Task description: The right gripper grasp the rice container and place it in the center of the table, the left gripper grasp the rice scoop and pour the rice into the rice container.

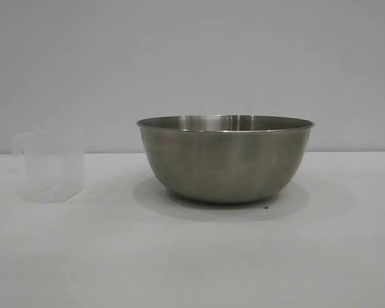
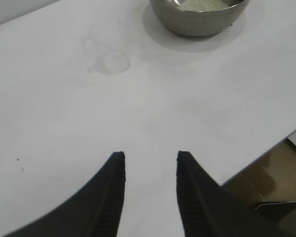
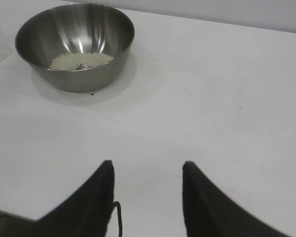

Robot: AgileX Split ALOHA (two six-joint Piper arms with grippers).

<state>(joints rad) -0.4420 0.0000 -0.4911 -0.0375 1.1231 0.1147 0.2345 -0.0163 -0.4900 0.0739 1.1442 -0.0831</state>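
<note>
The rice container (image 1: 225, 158), a big steel bowl, stands upright near the middle of the white table (image 1: 192, 256). A low heap of cream rice (image 3: 81, 60) lies on its bottom. The rice scoop (image 1: 49, 167), a small clear plastic cup, stands upright to the bowl's left, apart from it; it shows faintly as a pale outline, the scoop (image 2: 110, 61), in the left wrist view. My left gripper (image 2: 150, 157) hangs open over bare table, far from scoop and bowl (image 2: 199, 15). My right gripper (image 3: 147, 167) is open too, over bare table well short of the bowl (image 3: 75, 45). Neither arm appears in the exterior view.
A plain grey wall stands behind the table. The table's edge (image 2: 266, 153) runs close beside my left gripper, with brown floor and a box beyond it. A small dark speck (image 1: 265, 206) lies by the bowl's base.
</note>
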